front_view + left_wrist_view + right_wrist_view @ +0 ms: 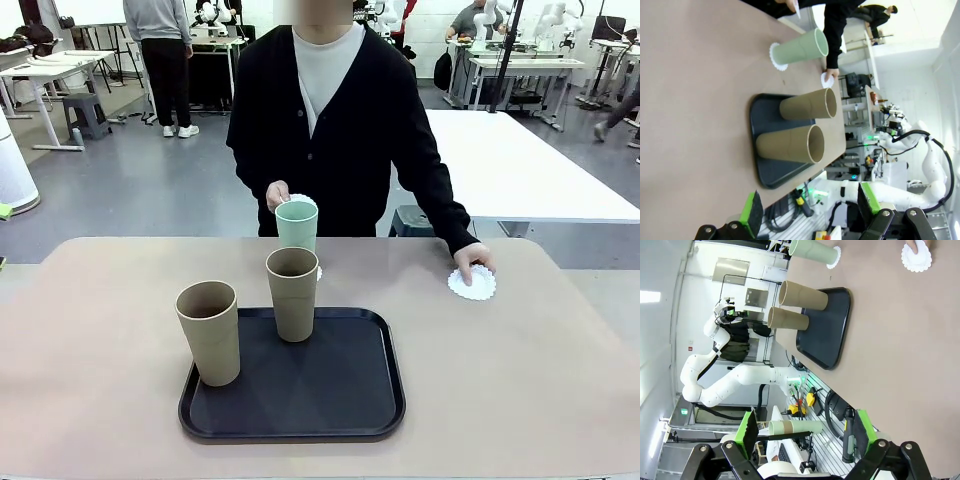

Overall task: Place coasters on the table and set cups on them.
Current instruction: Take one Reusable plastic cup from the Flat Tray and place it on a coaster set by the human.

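Left wrist view puts the left gripper [810,207] nearest, its green-padded fingers spread wide with nothing between them. The right wrist view shows the right gripper [807,432] the same way, splayed and empty. Both hang back off the near edge of the table [100,330], which I judge leaves the person room to work. On the black tray [350,400], the nearer tan cup [210,335] stands at the left front and the farther tan cup [292,295] at the back middle. Both are upright and apart, probably parked there as a supply until coasters are ready for them. Just beyond the tray's far edge, the mint green cup [296,226] stands upright on the first coaster [776,56], whose scalloped rim peeks out around its base, so one of the three settings looks finished. Off to the right on the bare tabletop, well apart from the tray, the second coaster [473,285] lies flat under the fingertips of one hand [470,258] of the person, seemingly being pressed or slid into its spot. The other hand [277,195] is raised behind the green cup with the third coaster [300,199] pinched in it, likely waiting for its place. No brand, label or writing is legible on the cups, coasters or tray.
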